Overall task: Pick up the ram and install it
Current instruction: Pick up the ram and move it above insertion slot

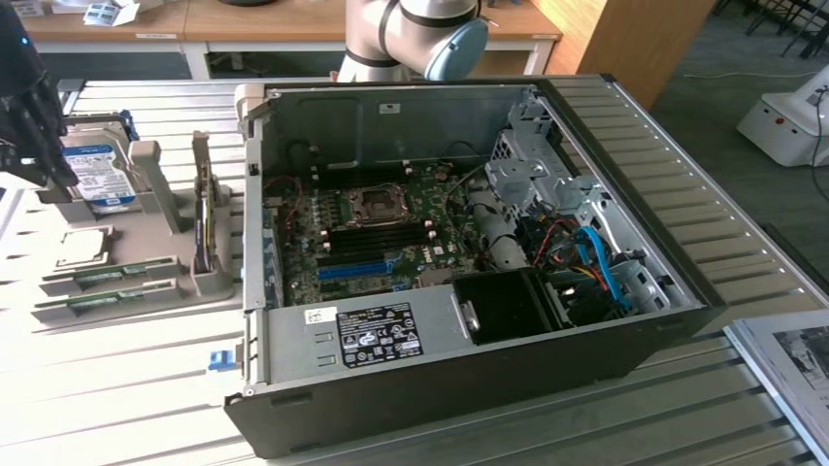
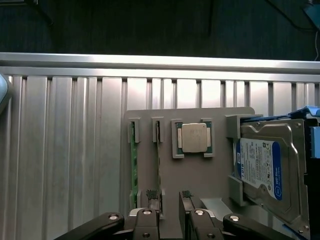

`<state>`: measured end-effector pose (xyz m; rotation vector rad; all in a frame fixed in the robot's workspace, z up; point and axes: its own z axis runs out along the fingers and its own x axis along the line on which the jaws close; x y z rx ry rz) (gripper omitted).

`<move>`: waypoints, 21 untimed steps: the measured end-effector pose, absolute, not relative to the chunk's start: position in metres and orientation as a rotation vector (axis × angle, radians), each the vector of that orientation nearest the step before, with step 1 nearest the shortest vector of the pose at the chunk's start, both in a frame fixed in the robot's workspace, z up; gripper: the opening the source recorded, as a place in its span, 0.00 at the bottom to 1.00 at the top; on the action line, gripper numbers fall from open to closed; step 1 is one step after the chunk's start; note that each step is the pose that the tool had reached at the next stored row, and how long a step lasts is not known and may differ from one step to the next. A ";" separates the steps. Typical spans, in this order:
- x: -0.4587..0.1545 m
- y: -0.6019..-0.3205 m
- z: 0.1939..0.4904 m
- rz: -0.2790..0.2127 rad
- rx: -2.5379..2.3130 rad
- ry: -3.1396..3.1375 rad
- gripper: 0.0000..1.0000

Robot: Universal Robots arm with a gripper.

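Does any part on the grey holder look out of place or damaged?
Nothing stands out. Both ram sticks lie straight in their slots, the processor sits square in its cradle, and the hard drive rests in its bracket. The open end effector hovers over the holder.

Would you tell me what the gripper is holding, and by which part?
Nothing is held; the gripper is open above the ram in its tray.

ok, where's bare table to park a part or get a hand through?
Free: slatted table at the exterior view's lower left, bordered by the parts holder and the PC case; also the strip on the exterior view's right of the case. Crowded: the holder, with ram sticks, processor, hard drive and the open claw over it.
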<state>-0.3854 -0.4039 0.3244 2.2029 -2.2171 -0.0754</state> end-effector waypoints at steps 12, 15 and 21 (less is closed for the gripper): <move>-0.385 -0.404 0.310 -0.075 2.203 -2.217 0.29; -0.385 -0.404 0.307 -0.075 2.203 -2.217 0.29; -0.385 -0.404 0.300 -0.076 2.203 -2.217 0.29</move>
